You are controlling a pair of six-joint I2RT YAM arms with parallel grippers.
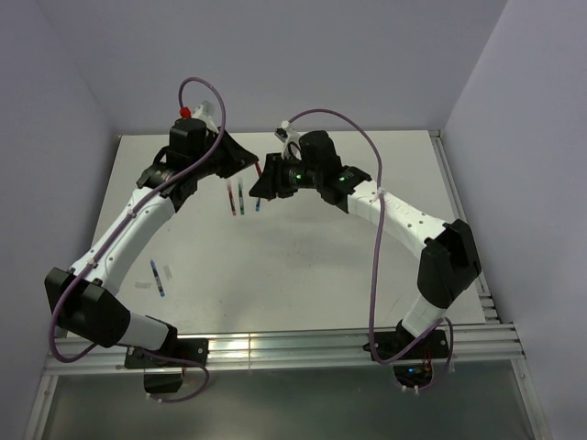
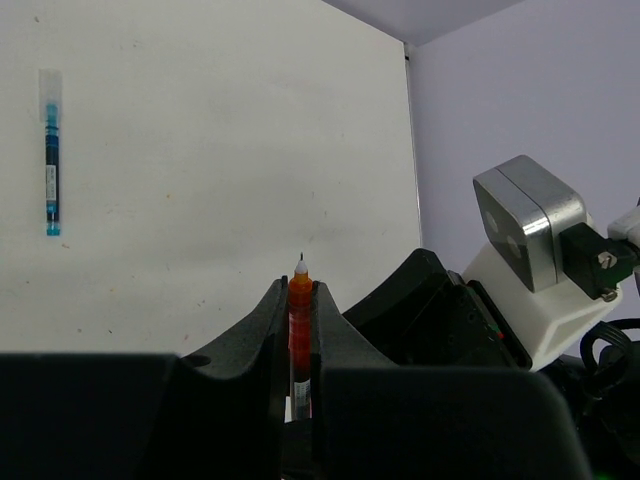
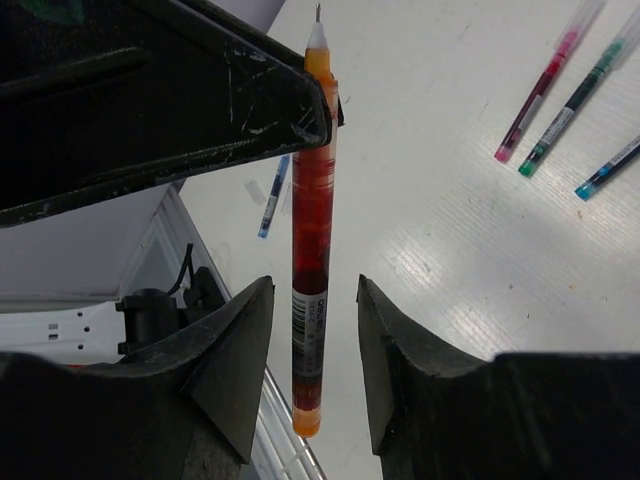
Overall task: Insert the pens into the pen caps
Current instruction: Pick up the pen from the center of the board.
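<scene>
My left gripper is shut on an orange-red pen, whose bare dark tip pokes out past the fingertips. In the right wrist view that pen hangs from the left finger. Its back end sits between the pads of my right gripper, which is open with a gap on each side. From above, the two grippers meet over the far middle of the table. A red pen, a green pen and a blue pen lie below them, with see-through pen caps on their ends. Two loose pen caps show by the left arm.
Another blue uncapped pen lies on the white table by the left arm; it also shows in the right wrist view. Purple walls close in the back and both sides. A slatted metal rail runs along the near edge.
</scene>
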